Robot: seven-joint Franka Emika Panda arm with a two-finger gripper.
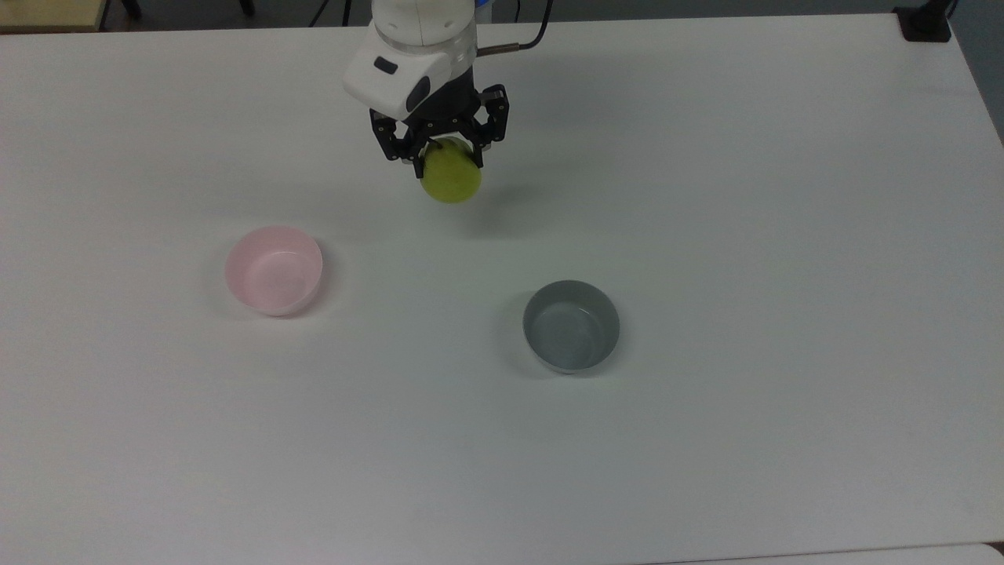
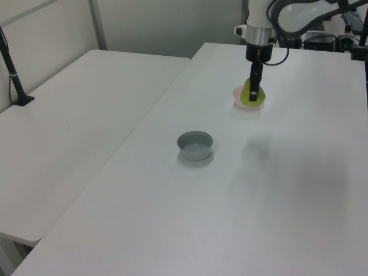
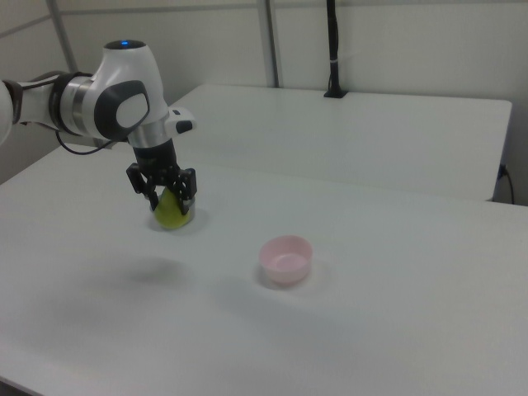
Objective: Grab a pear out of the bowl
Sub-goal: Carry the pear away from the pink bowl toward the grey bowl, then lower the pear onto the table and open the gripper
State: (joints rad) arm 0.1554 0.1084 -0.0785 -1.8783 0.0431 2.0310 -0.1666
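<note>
My pincer [image 1: 444, 159] is closed on the pear [image 1: 451, 180], black fingers clamping the sides of its round yellow-green body. In the top view the pear sits in the upper middle of the frame, held off the desk [image 1: 706, 196], with a soft shadow on the surface just lower right of it. In the right view the pear [image 3: 172, 211] hangs at left of centre under my pincer [image 3: 167, 196], its shadow lying lower in the frame.

The pink bowl [image 1: 274, 270] stands at left of centre in the top view, nothing inside, well apart from the pear. In the right view the pink bowl [image 3: 286, 259] sits in mid-frame, right of the pear. In the left view the pear [image 2: 253, 96] overlaps the pink bowl [image 2: 237, 95] in the upper right of the frame.

The grey bowl [image 1: 571, 326] stands right of centre in the top view, below and right of the pear, apart from it; it sits mid-frame in the left view [image 2: 195, 145].

Edges: the desk's far edge runs along the top of the top view, just above my wrist. Wide bare surface spreads to the right and across the lower half of that frame. In the left view a second desk [image 2: 86, 115] adjoins along a seam at left.
</note>
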